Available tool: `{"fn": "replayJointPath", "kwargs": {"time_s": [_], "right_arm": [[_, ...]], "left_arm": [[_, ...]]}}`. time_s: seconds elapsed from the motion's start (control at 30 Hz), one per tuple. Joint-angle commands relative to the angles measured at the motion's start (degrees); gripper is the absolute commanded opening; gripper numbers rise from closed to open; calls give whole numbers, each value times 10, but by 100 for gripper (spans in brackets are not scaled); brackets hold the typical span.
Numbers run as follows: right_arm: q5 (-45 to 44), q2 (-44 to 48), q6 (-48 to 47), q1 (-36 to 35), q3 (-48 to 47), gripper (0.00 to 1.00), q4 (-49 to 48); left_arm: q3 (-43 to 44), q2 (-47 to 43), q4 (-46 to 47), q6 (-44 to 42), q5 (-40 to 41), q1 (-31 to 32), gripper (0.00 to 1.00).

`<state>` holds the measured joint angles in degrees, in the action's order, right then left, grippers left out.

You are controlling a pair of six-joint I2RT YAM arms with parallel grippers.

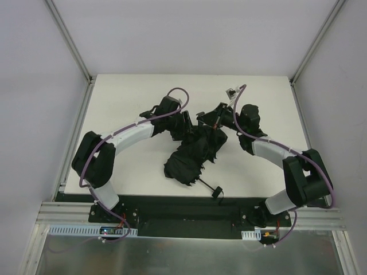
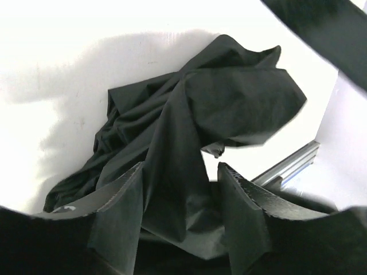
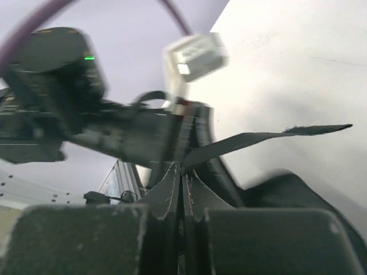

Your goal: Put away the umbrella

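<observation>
The black umbrella (image 1: 192, 153) lies crumpled and unrolled in the middle of the white table, its thin shaft running to the small handle (image 1: 217, 192) near the front edge. My left gripper (image 1: 187, 125) sits near the middle of the canopy. In the left wrist view its jaws (image 2: 180, 169) stand apart with a fold of canopy fabric (image 2: 229, 97) running between them. My right gripper (image 1: 213, 119) is near the middle of the canopy's far edge. In the right wrist view it (image 3: 183, 169) is shut on the umbrella's flat strap (image 3: 269, 138), which sticks out to the right.
The white table (image 1: 126, 97) is enclosed by grey walls and metal frame posts at left and right. A black base strip (image 1: 189, 206) with both arm mounts runs along the near edge. The left arm's wrist (image 3: 114, 132) hangs close in front of my right gripper.
</observation>
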<state>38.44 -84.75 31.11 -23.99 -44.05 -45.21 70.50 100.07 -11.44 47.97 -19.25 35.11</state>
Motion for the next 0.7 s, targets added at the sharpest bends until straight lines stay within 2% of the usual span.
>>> {"fn": "replayJointPath", "kwargs": {"time_s": [0.0, 0.07, 0.17, 0.27, 0.37, 0.53, 0.67], "right_arm": [[10, -44, 1, 37, 8, 0, -83], [29, -73, 4, 48, -2, 0, -87], [42, -95, 25, 55, -19, 0, -94], [42, -96, 62, 55, -31, 0, -101], [31, -90, 118, 50, -39, 0, -130], [-10, -74, 206, 31, -43, 0, -218], [-28, -73, 190, 33, -36, 1, -209]], "left_arm": [[-17, -106, -25, -25, 35, -19, 55], [-18, -134, -41, -46, 49, -22, 61], [-21, -157, -44, -65, 14, -19, 68], [-24, -146, -44, -76, -37, -2, 68], [-35, -134, -43, -85, -27, 30, 65], [-40, -90, -33, -81, -29, 54, 37], [-66, -116, -25, -67, 14, 55, 22]]}}
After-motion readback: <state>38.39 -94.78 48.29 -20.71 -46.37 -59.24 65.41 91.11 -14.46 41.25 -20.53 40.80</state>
